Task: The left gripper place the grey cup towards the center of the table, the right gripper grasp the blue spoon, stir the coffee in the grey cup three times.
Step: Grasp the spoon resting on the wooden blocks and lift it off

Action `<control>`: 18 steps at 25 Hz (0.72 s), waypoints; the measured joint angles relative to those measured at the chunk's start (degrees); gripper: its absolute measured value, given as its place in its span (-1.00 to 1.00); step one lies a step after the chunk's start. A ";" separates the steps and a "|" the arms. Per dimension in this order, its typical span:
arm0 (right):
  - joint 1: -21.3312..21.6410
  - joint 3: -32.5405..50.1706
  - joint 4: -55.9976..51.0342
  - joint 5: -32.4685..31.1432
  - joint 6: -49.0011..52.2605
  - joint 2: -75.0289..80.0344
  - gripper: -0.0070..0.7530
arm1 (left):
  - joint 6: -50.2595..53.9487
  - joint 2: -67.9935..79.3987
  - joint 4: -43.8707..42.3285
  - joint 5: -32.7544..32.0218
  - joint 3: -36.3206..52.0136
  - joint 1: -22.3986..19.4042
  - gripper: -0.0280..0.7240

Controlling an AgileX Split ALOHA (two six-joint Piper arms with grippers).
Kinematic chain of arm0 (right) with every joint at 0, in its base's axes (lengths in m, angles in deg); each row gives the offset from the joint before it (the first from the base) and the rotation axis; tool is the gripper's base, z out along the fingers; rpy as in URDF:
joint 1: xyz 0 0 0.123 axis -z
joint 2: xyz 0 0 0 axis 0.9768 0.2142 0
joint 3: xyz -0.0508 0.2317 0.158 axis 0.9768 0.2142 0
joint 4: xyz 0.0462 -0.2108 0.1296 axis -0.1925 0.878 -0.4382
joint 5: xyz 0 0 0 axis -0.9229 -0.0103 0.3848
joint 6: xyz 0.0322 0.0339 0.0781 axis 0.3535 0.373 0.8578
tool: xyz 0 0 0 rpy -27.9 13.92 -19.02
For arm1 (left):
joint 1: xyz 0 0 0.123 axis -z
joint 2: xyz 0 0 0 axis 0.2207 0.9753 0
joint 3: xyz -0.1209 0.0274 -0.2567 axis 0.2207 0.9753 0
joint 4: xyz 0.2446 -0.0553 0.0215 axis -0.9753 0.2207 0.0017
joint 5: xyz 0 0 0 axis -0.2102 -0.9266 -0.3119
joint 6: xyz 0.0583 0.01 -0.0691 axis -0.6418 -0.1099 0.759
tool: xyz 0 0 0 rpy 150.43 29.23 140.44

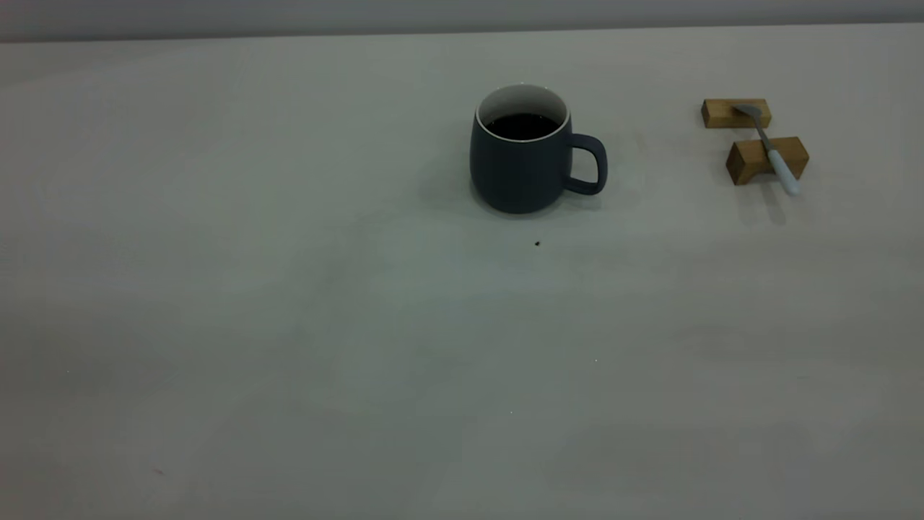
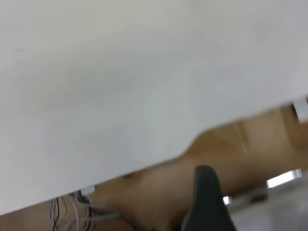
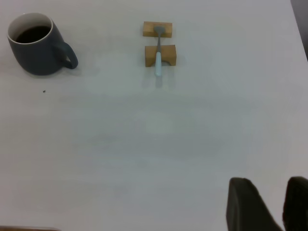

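The grey cup [image 1: 520, 170] stands upright near the middle of the table [image 1: 289, 325], its handle toward the right side, with dark coffee [image 1: 521, 126] inside. To its right lies the blue spoon [image 1: 772, 152], resting across two wooden blocks. Neither arm shows in the exterior view. In the right wrist view the cup [image 3: 36, 53] and the spoon [image 3: 158, 60] are far off, and my right gripper [image 3: 273, 197] hangs open over bare table, holding nothing. A black part of my left gripper [image 2: 207, 202] shows past the table's edge, above the floor.
Two tan wooden blocks [image 1: 722, 114] [image 1: 751, 160] carry the spoon at the back right. A tiny dark speck [image 1: 537, 243] lies just in front of the cup. Cables [image 2: 72, 211] hang below the table edge in the left wrist view.
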 joint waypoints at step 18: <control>0.00 0.00 0.00 0.00 0.00 0.00 -0.36 | 0.00 -14.47 0.00 -1.36 0.00 -14.94 0.63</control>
